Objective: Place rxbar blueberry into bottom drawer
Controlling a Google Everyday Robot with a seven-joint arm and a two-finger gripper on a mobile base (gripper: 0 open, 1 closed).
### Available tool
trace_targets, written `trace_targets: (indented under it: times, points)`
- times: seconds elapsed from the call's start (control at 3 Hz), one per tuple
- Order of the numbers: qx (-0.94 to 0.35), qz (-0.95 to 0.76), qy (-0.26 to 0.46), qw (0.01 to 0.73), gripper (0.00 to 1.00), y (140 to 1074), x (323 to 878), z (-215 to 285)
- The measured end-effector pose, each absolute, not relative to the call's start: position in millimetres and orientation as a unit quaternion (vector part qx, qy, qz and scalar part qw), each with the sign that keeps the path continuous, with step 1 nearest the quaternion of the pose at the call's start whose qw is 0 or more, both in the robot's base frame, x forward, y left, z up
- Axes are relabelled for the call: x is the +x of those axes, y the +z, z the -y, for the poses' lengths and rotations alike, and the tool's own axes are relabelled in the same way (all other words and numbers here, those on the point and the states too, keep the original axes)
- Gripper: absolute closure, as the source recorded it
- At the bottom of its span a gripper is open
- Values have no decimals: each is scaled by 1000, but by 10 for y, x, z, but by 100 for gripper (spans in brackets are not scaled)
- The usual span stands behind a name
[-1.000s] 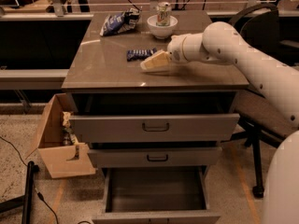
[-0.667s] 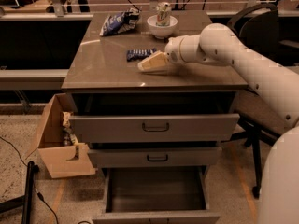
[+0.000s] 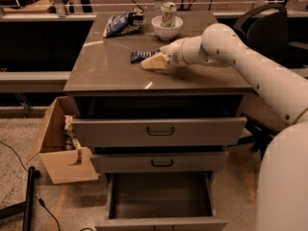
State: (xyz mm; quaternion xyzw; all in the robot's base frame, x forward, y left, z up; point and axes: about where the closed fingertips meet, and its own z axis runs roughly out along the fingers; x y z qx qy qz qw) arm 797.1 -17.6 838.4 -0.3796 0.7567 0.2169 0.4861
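The rxbar blueberry (image 3: pixel 141 56), a small dark blue bar, lies flat on the grey cabinet top (image 3: pixel 110 71) near its middle. My gripper (image 3: pixel 150 63) reaches in from the right on the white arm and rests low over the top, just right of and in front of the bar, its cream fingertips at the bar's near edge. The bottom drawer (image 3: pixel 161 196) is pulled open below, its dark interior showing. The two upper drawers with black handles are partly pulled out.
A blue-and-white chip bag (image 3: pixel 122 22) lies at the back left of the top. A white bowl (image 3: pixel 167 27) holding a can stands at the back centre. An open cardboard box (image 3: pixel 60 148) stands on the floor left of the cabinet. A black chair (image 3: pixel 262 28) is at the right.
My gripper has slid a little to the left along the top, closer to the bar. The bar has not moved.
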Motion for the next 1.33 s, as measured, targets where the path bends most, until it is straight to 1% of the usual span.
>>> trace_targets:
  times: [0.67, 1.0, 1.33]
  points:
    - [-375, -764, 230, 472, 83, 8315, 7939, 139]
    - [-375, -764, 230, 472, 100, 8339, 7939, 139]
    - [-375, -764, 230, 472, 100, 8347, 7938, 140]
